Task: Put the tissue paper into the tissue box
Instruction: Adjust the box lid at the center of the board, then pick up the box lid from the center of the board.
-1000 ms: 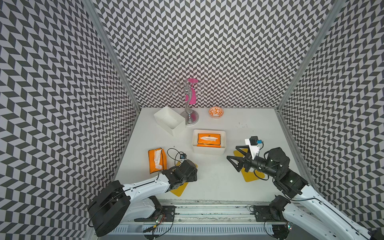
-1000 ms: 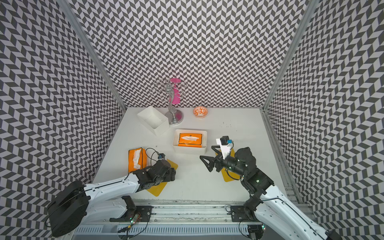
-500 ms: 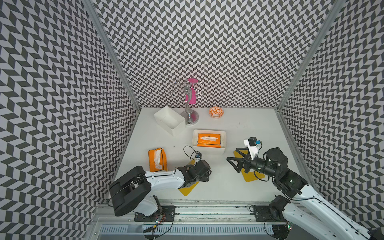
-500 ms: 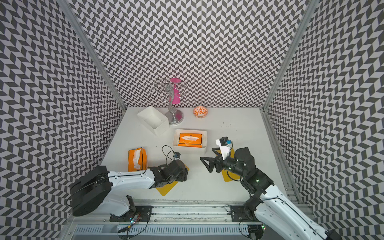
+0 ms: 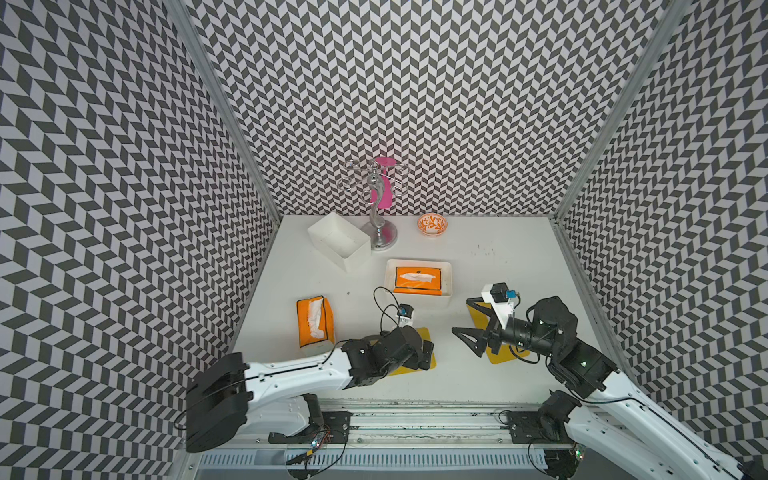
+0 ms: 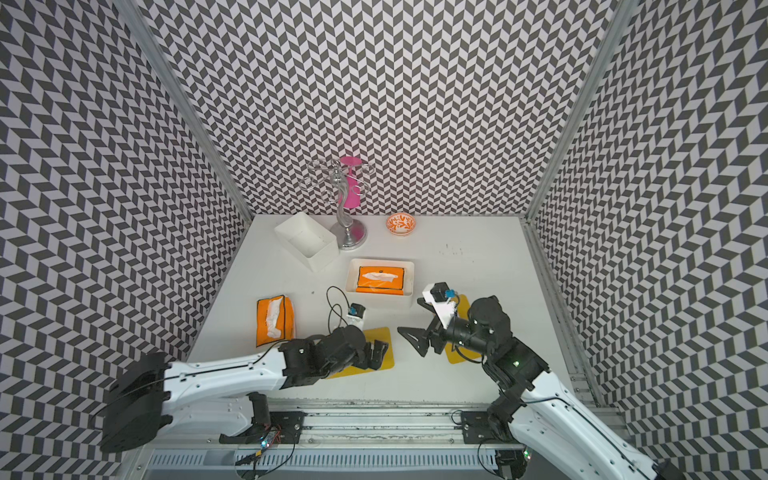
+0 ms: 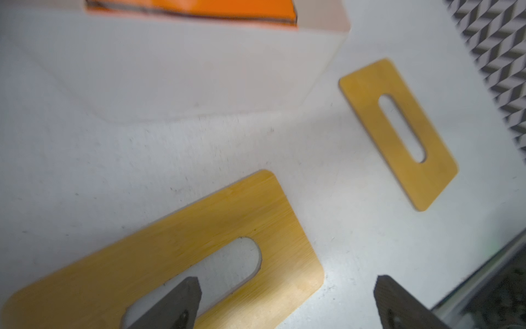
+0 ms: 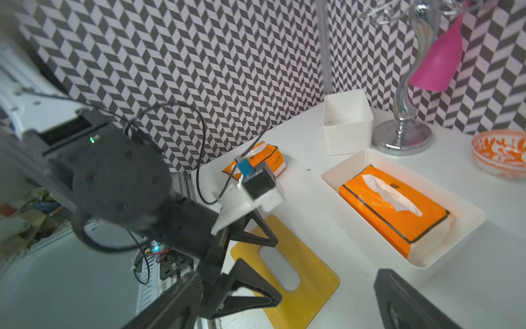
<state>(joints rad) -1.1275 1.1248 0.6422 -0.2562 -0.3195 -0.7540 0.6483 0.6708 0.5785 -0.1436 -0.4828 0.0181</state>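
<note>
No text, number or brand can be read in any view. A small dark mark (image 8: pixel 394 185) is printed on the orange tissue pack (image 5: pixel 417 279) lying in the white tissue box (image 5: pixel 415 301), just below the middle of the frame in both top views, but it cannot be made out.

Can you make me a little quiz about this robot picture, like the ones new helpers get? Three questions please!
1. True or false: the fingers of the right gripper are pressed shut.
2. One tissue pack lies on the bare table. Where is the second tissue pack? A: in the white tray. B: on the floor. C: between a gripper's fingers.
3. Fill in: the left gripper hangs over a yellow ____ with a slot.
Key: 1 false, they stand open. 2 A. 3 board.
</note>
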